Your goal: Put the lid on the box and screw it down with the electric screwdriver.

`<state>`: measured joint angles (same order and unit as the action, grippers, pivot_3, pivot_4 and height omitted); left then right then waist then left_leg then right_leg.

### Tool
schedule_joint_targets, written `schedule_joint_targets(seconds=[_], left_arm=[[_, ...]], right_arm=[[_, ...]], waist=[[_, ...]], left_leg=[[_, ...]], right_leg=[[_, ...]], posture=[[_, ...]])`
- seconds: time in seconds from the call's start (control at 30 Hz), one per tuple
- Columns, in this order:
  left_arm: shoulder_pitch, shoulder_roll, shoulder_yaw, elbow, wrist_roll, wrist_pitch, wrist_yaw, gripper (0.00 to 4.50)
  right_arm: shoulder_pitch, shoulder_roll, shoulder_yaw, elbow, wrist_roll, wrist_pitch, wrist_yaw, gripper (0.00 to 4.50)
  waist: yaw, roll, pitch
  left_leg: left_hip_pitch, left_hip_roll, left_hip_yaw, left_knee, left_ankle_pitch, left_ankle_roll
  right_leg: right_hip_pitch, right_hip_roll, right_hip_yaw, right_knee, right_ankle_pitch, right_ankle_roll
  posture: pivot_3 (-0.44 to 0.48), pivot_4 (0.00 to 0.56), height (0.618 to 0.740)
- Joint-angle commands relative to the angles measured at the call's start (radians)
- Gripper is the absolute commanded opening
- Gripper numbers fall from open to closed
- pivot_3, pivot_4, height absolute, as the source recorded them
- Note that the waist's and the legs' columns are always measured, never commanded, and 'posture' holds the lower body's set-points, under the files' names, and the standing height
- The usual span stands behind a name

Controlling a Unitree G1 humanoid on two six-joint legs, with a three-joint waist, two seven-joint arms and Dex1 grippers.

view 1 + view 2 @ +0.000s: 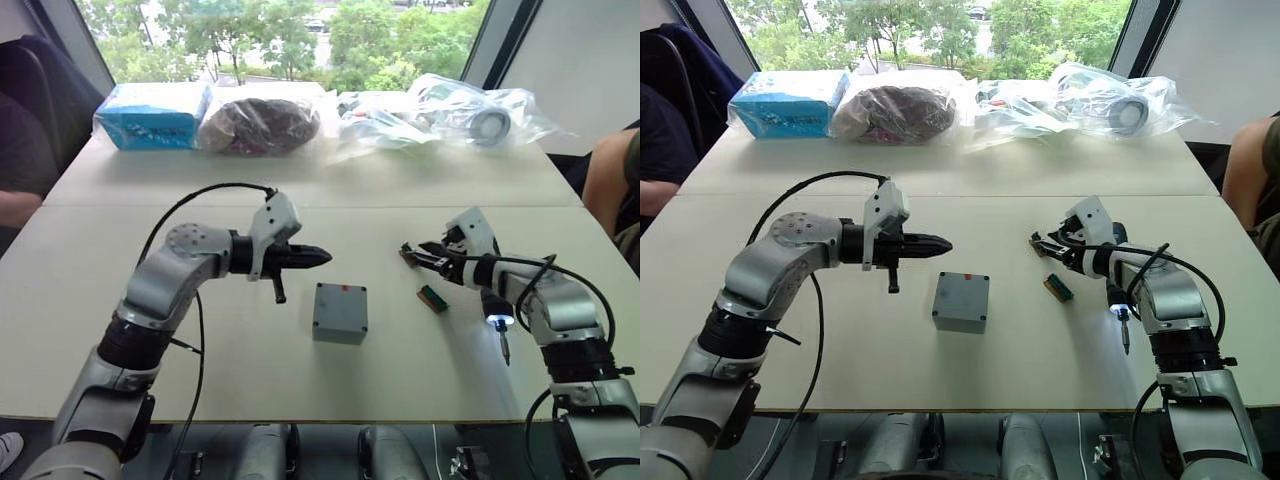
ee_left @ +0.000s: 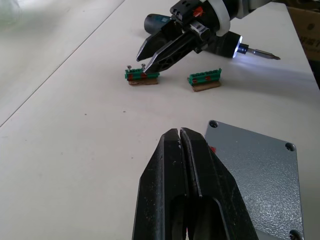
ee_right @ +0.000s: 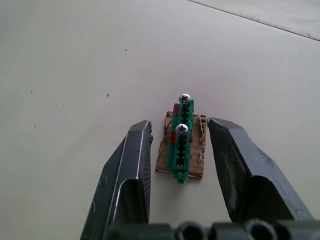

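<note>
The grey box (image 1: 338, 331) stands at the table's middle with the flat lid (image 2: 260, 170) lying on top; screw holes show in the lid's corners. My left gripper (image 1: 320, 257) hovers shut just left of and behind the box, holding nothing. To the right, my right gripper (image 3: 180, 125) is open, its fingers on either side of a green connector strip (image 3: 181, 145) carrying two screws. The electric screwdriver (image 1: 497, 322) lies on the table under my right forearm, its tip light on and its bit (image 2: 262, 54) pointing toward the front edge.
A second green connector strip (image 1: 433, 298) lies between the box and the screwdriver. Plastic bags (image 1: 470, 112) and a blue package (image 1: 152, 115) line the far edge of the table. A person's arm (image 1: 605, 180) shows at the right, another person at the left.
</note>
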<state>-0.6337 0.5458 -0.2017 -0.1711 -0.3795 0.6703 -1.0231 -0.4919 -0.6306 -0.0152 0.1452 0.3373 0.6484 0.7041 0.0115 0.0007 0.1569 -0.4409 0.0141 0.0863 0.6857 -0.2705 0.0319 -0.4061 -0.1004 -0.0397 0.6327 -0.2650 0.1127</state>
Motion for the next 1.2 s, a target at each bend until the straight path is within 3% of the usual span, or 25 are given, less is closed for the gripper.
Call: schedule_joint_targets(seconds=[0.03,0.13,0.2,0.23,0.9,1.2], left_arm=[[-0.005,0.005,-0.004,-0.016,0.01,-0.026,0.002,0.0],[-0.004,0.007,-0.003,-0.02,0.006,-0.025,0.006,0.0],[-0.004,0.008,-0.003,-0.021,0.006,-0.025,0.008,0.0],[-0.004,0.008,-0.003,-0.02,0.006,-0.026,0.008,0.0],[0.002,0.008,0.002,-0.003,0.001,-0.035,0.0,0.0],[0.043,0.139,-0.004,-0.046,-0.014,-0.03,-0.113,0.0]], right_arm=[[-0.026,-0.002,-0.019,-0.011,-0.01,-0.015,-0.001,1.85],[-0.023,-0.002,-0.017,-0.004,-0.02,-0.022,0.003,1.08],[-0.021,-0.005,-0.014,-0.003,-0.025,-0.022,0.008,0.2],[-0.019,-0.009,-0.007,-0.004,-0.032,-0.025,0.015,0.04],[0.0,-0.026,-0.077,-0.14,-0.02,-0.013,0.014,0.04],[0.147,0.009,-0.088,-0.558,0.121,0.103,0.005,0.04]], waist=[[0.001,0.0,0.0],[0.0,0.0,0.0],[0.0,0.0,0.0],[0.0,0.0,0.0],[0.0,0.0,0.0],[0.002,0.0,0.0]], left_leg=[[0.0,0.0,0.0,0.0,0.0,0.0],[0.0,0.0,0.0,0.0,0.0,0.0],[0.0,0.0,0.0,0.0,0.0,0.0],[0.0,0.0,0.0,0.0,0.0,0.0],[0.0,0.0,0.0,0.0,0.0,0.0],[0.0,0.001,0.0,0.0,0.0,0.0]], right_leg=[[0.0,0.0,0.0,0.0,0.0,0.0],[0.0,0.0,0.0,0.0,0.0,0.0],[0.0,0.0,0.0,0.0,0.0,0.0],[0.0,0.0,0.0,0.0,0.0,0.0],[0.0,0.0,0.0,0.0,0.0,0.0],[0.0,0.0,0.0,0.0,0.0,0.0]], posture=[[0.0,0.15,0.74],[0.0,0.15,0.74],[0.0,0.15,0.74],[0.0,0.15,0.74],[0.0,0.15,0.74],[0.0,0.15,0.74]])
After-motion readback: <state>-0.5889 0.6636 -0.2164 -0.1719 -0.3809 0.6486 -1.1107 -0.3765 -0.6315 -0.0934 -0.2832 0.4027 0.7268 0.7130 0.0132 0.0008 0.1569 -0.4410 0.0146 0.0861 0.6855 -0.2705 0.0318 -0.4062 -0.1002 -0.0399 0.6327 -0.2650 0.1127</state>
